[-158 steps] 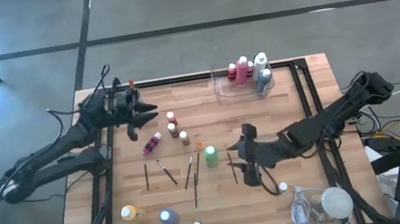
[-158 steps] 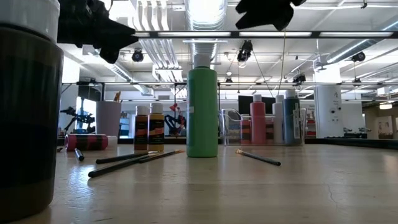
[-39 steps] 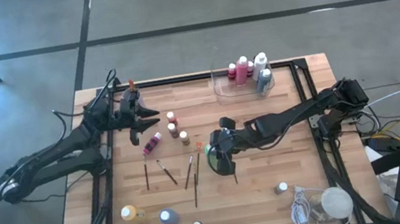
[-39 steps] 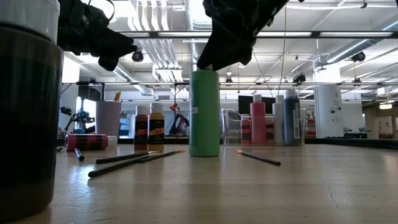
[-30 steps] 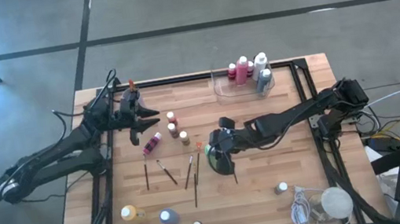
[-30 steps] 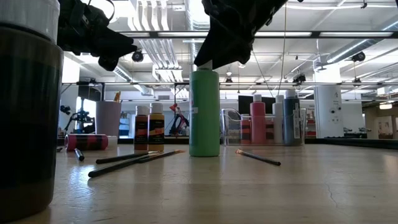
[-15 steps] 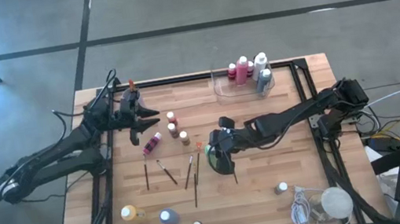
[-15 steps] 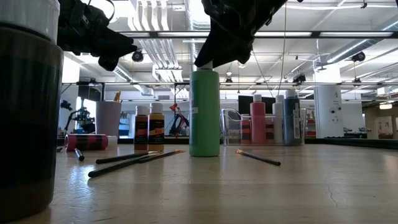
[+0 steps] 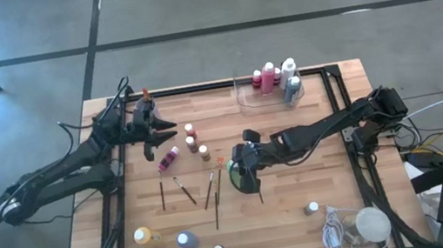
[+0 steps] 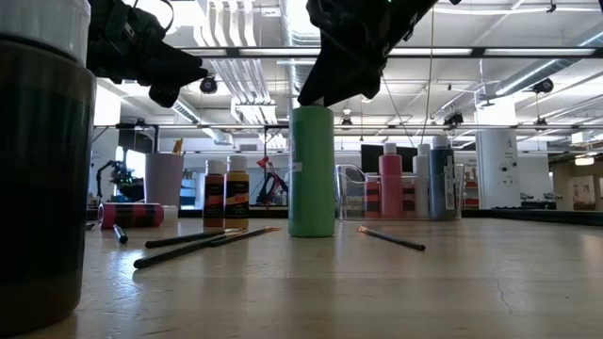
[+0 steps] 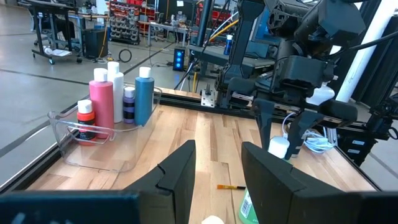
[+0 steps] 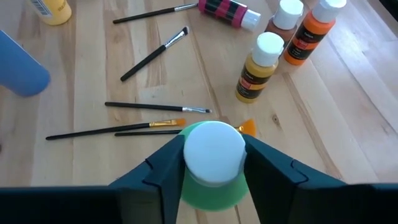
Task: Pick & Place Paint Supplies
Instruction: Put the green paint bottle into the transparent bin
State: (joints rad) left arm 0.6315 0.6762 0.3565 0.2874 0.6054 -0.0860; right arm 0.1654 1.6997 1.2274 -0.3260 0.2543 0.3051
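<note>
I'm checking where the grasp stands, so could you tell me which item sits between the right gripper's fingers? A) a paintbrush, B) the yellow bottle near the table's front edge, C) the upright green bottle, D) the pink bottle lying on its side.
C: the right wrist view shows the right gripper with a finger on each side of the white cap of the green bottle, which stands upright in the low view.
</note>
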